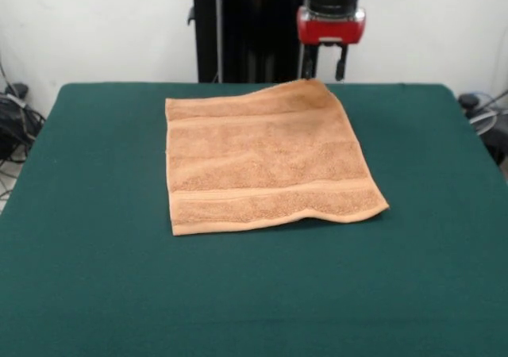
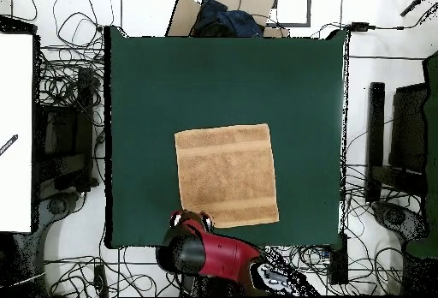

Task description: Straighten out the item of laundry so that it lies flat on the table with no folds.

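The towel (image 1: 266, 160) lay spread on the green desk (image 1: 95, 238), toward the robot's side, left edge straight, bands running across. Further right, its far corner rose in a slight hump, just beneath the end effector (image 1: 324, 65), whose fingers hung apart, released, gripping nothing. The near right corner curled up a little.

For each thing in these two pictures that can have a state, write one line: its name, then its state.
Orange-tan terry towel: spread open, mostly flat; far corner by the gripper raised, near right edge slightly lifted off the cloth.
Dark green cloth-covered table: carrying the towel only.
Red and black gripper: at the towel's raised far corner; open, holding nothing.
Red and black arm: reaching over the table's edge at the robot's side.
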Available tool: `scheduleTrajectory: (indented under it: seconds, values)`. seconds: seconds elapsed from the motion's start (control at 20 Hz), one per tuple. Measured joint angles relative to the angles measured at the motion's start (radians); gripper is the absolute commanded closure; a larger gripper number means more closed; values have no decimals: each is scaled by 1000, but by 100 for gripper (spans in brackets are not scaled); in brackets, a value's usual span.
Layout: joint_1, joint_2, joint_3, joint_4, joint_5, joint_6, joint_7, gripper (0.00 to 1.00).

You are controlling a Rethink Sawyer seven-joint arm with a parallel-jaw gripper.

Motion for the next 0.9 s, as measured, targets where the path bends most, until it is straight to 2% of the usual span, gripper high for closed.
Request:
scheduleTrajectory:
  seconds: [0.35,0.9]
  values:
    - [-7,-85,24,25,31,73,0,0]
    - [-18,-157,57,30,68,80,0,0]
